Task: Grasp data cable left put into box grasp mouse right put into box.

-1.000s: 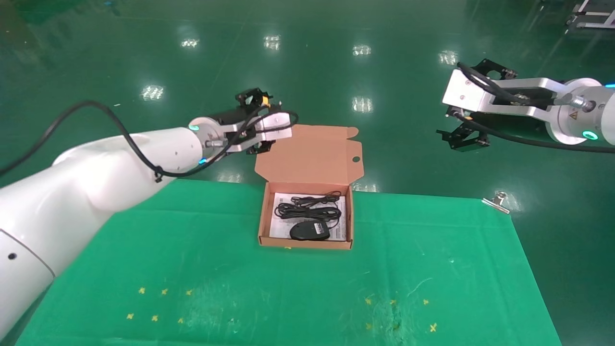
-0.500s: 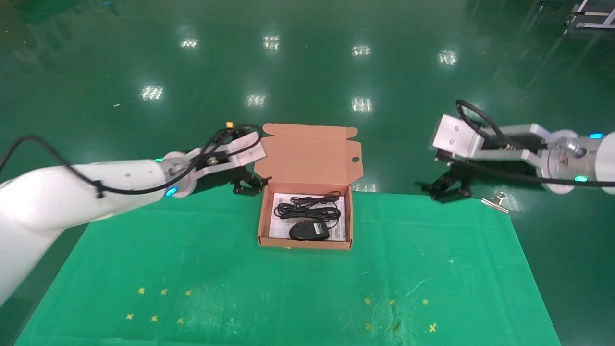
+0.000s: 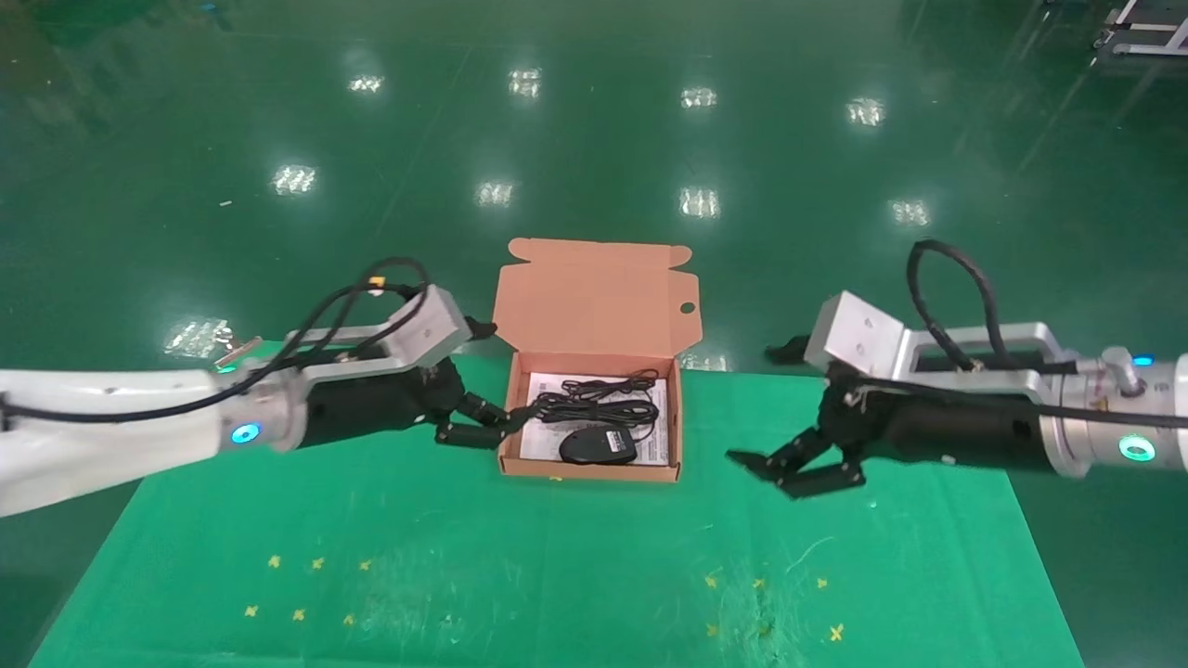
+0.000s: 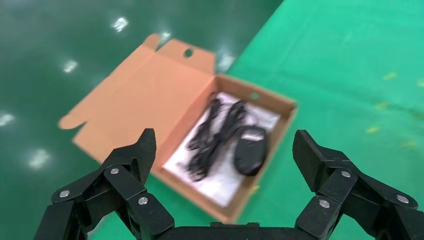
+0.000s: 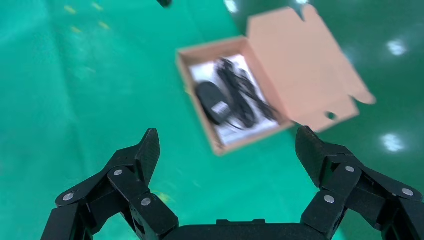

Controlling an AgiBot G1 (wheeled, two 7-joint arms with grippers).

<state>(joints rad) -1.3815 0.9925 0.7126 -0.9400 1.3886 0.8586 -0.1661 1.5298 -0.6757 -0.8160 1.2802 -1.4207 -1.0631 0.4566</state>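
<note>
Data cable (image 3: 594,405) and mouse (image 3: 599,446) both already in box (image 3: 591,471) on tabletop (image 3: 464,557). Left fingers (image 3: 483,429) spread wide by box's left wall, right fingers (image 3: 806,470) spread, well apart. Best move imo: back out slow, don't snag cord.

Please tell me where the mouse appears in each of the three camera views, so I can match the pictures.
Head view: the mouse lies in the box, at its near wall, centre of the picture.
Left wrist view: the mouse is right of centre, beside the data cable.
Right wrist view: the mouse is in the upper middle.
Shared landmark: the round hole in the box lid.
</note>
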